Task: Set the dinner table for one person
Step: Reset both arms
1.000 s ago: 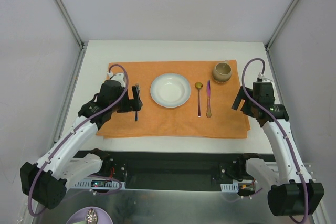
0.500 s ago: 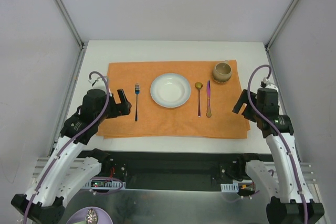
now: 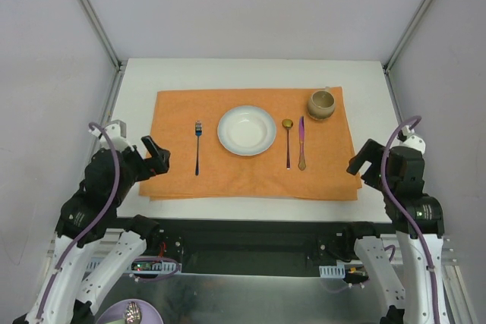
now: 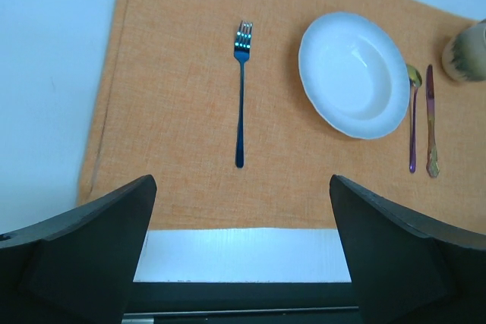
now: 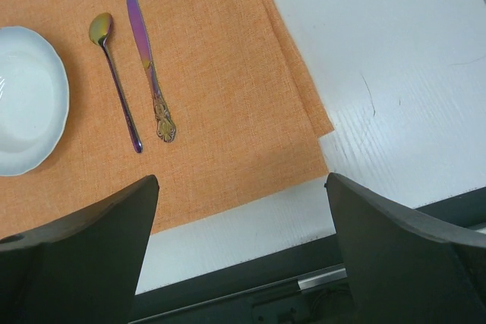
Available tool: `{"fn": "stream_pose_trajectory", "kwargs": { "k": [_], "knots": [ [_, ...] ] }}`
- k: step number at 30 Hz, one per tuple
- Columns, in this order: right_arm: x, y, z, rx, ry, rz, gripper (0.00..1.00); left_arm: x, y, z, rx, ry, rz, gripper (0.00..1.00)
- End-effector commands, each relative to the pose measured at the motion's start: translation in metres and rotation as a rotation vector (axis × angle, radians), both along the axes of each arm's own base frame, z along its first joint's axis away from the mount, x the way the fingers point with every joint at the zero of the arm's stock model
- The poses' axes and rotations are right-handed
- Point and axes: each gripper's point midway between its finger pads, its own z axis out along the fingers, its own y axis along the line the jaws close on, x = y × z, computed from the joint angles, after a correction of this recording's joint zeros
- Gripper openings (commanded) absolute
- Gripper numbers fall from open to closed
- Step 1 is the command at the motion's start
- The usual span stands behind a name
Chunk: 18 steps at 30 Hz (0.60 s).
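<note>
The left pincer [image 4: 241, 180] is hanging w/ its jaws spread wide and nothing btwn them, sitting over the desk's [image 3: 250, 73] near-left edge, just off the near-left corner of the orange cloth [image 3: 250, 176]. The right pincer [image 5: 241, 180] is mirroring it on the other side, jaws likewise gaping and carrying nothing, hovering over the near-right part of the desk beside the cloth's right edge. Both are standing well apart from the tableware. Moving outward from the left pincer, the fork [image 3: 197, 146] is lying straight on the cloth, tines pointing to the far side, w/ the white plate [image 3: 247, 115] sitting just right of it at approx. the cloth's middle. Right of the plate the spoon [image 3: 288, 142] and the knife [image 3: 301, 142] are lying side by side (handles toward the arms, both showing a purplish sheen), near each other but not touching. The cup [image 3: 322, 104] is standing upright at the cloth's far-right corner, just beyond the knife's tip. The white desk is showing all round the cloth, metal rails running along its left and right edges.
</note>
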Motion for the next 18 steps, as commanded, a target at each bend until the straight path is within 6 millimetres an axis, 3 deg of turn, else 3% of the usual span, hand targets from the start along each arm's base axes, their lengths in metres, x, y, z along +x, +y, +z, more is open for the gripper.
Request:
{"fn": "stream_pose_trajectory", "kwargs": {
  "k": [1, 11, 18],
  "knots": [
    [-0.015, -0.008, 0.012, -0.019, -0.022, -0.034, 0.96, -0.016, 0.021, 0.010, -0.008, -0.037, 0.091, 0.99],
    [-0.024, -0.007, 0.012, -0.030, -0.039, -0.008, 0.96, -0.031, 0.033, -0.010, -0.021, -0.046, 0.134, 0.99],
    [-0.025, -0.007, 0.011, -0.033, -0.053, 0.000, 0.96, -0.031, 0.035, -0.013, -0.027, -0.050, 0.152, 0.99]
  ]
}}
